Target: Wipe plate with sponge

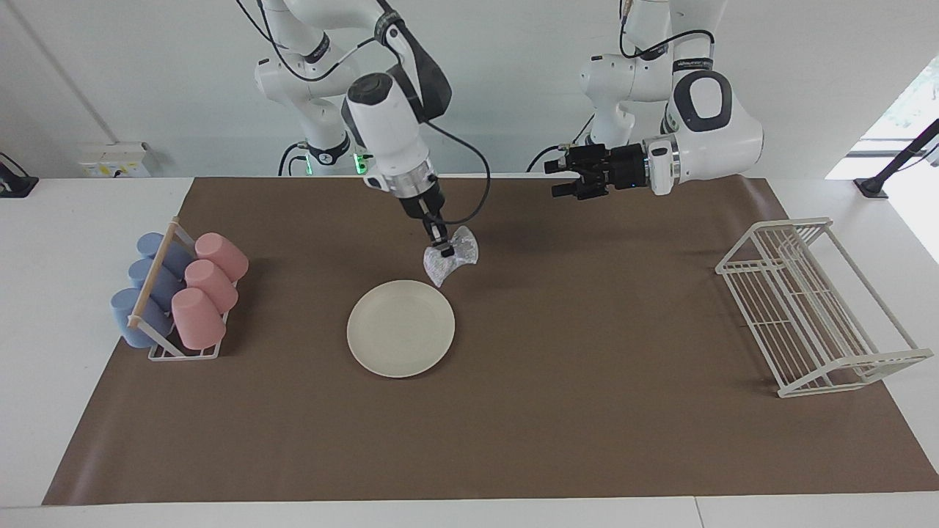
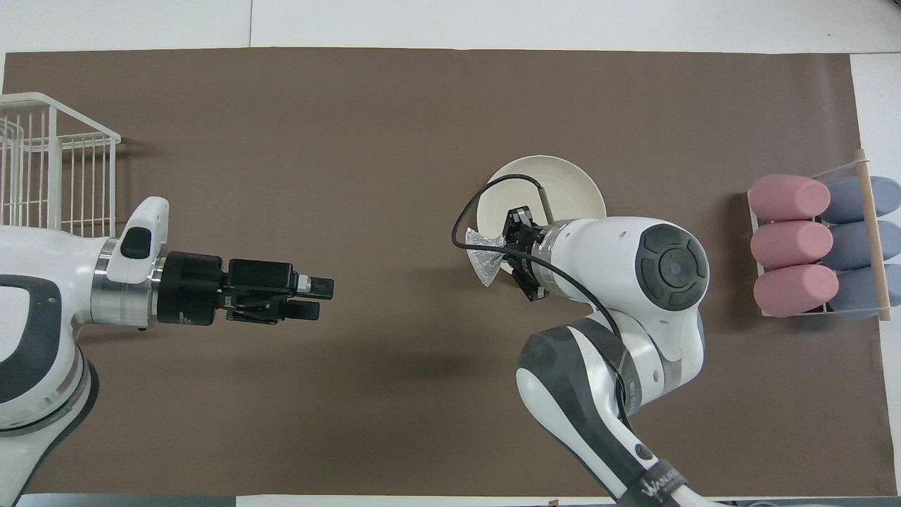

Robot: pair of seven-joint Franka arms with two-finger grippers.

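Observation:
The cream plate [image 1: 400,328] lies flat on the brown mat at the middle of the table; the overhead view shows part of it [image 2: 563,184] past the right arm. My right gripper [image 1: 442,246] points down and is shut on the silvery mesh sponge [image 1: 452,258], pinching it at its middle. The sponge hangs just by the plate's rim on the side nearer the robots, and in the overhead view [image 2: 486,258] it sits beside the right gripper [image 2: 512,246]. My left gripper [image 1: 561,179] is open and empty, held level above the mat toward the left arm's end, also in the overhead view [image 2: 318,297].
A rack of pink and blue cups [image 1: 183,290] lying on their sides stands at the right arm's end of the mat. A white wire dish rack [image 1: 814,308] stands at the left arm's end. The brown mat [image 1: 587,411] covers most of the table.

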